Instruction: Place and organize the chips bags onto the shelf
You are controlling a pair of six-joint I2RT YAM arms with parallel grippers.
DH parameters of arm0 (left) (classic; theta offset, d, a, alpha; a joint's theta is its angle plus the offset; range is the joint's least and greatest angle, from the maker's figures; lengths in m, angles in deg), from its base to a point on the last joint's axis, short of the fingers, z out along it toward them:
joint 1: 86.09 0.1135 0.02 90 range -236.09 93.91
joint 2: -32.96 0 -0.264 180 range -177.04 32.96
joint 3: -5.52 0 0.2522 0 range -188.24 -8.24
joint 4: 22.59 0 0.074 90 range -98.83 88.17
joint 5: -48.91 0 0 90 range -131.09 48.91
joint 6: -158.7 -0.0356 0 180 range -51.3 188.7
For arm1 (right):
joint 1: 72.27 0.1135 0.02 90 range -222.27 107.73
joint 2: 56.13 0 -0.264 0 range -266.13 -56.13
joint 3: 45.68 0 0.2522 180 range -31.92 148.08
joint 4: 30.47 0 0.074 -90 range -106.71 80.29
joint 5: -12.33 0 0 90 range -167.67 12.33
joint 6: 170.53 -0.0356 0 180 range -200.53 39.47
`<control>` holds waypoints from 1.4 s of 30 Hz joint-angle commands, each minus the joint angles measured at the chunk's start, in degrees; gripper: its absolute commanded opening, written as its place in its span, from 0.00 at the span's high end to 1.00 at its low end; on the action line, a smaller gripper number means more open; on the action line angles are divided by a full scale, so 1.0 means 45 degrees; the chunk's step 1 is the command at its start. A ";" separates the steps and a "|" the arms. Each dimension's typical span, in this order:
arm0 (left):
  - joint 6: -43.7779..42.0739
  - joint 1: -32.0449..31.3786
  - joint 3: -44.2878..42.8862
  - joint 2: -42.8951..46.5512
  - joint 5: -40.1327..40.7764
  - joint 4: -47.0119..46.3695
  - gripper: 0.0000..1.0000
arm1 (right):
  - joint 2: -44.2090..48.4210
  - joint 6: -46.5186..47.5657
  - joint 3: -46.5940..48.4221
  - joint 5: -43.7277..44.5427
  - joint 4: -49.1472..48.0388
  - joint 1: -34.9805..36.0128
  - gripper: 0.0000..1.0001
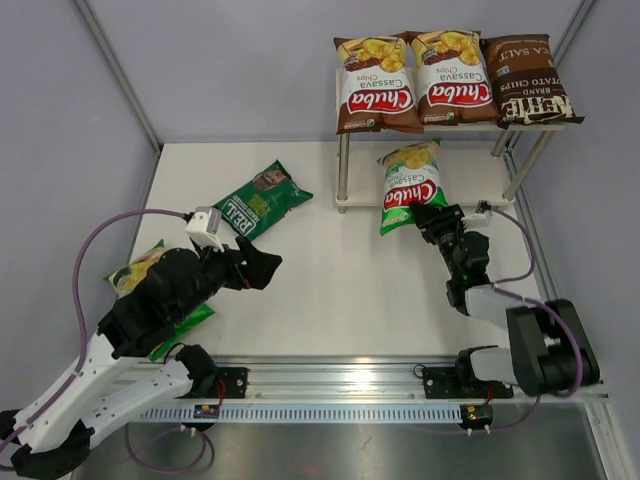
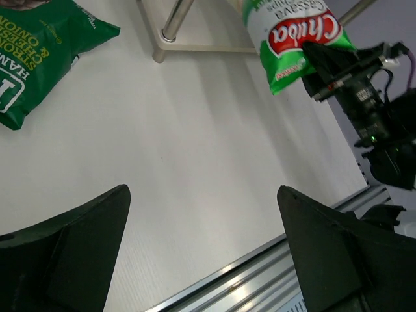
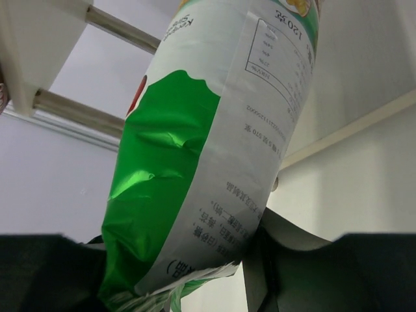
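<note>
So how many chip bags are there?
6: two brown Chuba bags, one dark-brown Kettle bag atop the white shelf; light-green Chuba bag in right fingers; dark-green REAL bag on table; second light-green bag partly under left arm.

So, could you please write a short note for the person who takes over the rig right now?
Left gripper: open, empty, above the table.
Right gripper: shut on a light-green Chuba bag, its far end at the lower board of the shelf.
Done: two brown Chuba bags and the Kettle bag lie on the top board.
Left: seat the held bag; then shelve the REAL bag from the table and the second light-green bag, partly under the left arm.
</note>
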 commanded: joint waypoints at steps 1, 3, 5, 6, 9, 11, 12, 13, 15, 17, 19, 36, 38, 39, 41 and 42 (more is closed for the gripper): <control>-0.1556 0.0051 -0.1458 -0.0393 -0.1504 0.1518 0.01 | -0.2318 -0.0200 0.1577 -0.1821 -0.3871 -0.0598 0.87; -0.2043 0.0051 -0.1832 -0.0413 -0.1699 0.2472 0.01 | -0.4168 -0.0628 0.2414 -0.2466 -0.5064 -0.0951 0.87; -0.2377 0.0051 -0.2377 -0.0335 -0.1954 0.3061 0.01 | -0.5346 -0.0787 0.2983 -0.2801 -0.6096 -0.1049 0.87; -0.2688 0.0051 -0.2535 -0.0257 -0.2012 0.3528 0.01 | -0.6377 -0.1097 0.3450 -0.2880 -0.6257 -0.1049 0.86; -0.3626 0.0051 -0.2752 0.0289 -0.1955 0.3923 0.01 | -0.8238 -0.1762 0.4098 -0.3037 -0.7175 -0.1049 0.85; -0.3978 0.0051 -0.2732 0.0835 -0.1235 0.3962 0.01 | -0.8962 -0.1978 0.4255 -0.2901 -0.7586 -0.1030 0.80; -0.4192 0.0051 -0.2519 0.1031 -0.0671 0.3866 0.01 | -0.9468 -0.1921 0.4352 -0.2630 -0.7568 -0.0894 0.79; -0.4291 0.0051 -0.2343 0.1419 -0.0453 0.3749 0.01 | -0.9628 -0.1862 0.4373 -0.2472 -0.7567 -0.0816 0.79; -0.4428 0.0051 -0.1721 0.1812 -0.0256 0.3283 0.01 | -1.0115 -0.1823 0.4412 -0.2102 -0.7567 -0.0601 0.74; -0.4429 0.0051 -0.1269 0.2339 -0.0236 0.2678 0.01 | -1.0428 -0.1881 0.4548 -0.1866 -0.7315 -0.0444 0.69; -0.4449 0.0051 -0.0508 0.2632 -0.0216 0.2304 0.01 | -1.0644 -0.2017 0.4762 -0.1670 -0.6926 -0.0289 0.66; -0.4097 0.0051 0.0568 0.3122 0.0311 0.1776 0.01 | -1.0918 -0.1920 0.6852 0.1006 -0.3310 0.1489 0.62; -0.4058 0.0051 0.0569 0.3220 0.0331 0.1775 0.01 | -1.1152 -0.1979 0.7028 0.1064 -0.3426 0.1606 0.61; -0.4058 0.0051 0.0569 0.3239 0.0369 0.1775 0.01 | -1.1211 -0.1979 0.7106 0.1065 -0.3446 0.1684 0.60; -0.4038 0.0051 0.0588 0.3279 0.0370 0.1775 0.01 | -1.1308 -0.2154 0.7146 0.1123 -0.3505 0.1763 0.57; -0.4038 0.0051 0.0588 0.3279 0.0409 0.1795 0.01 | -1.1329 -0.2155 0.7127 0.1142 -0.3544 0.1821 0.57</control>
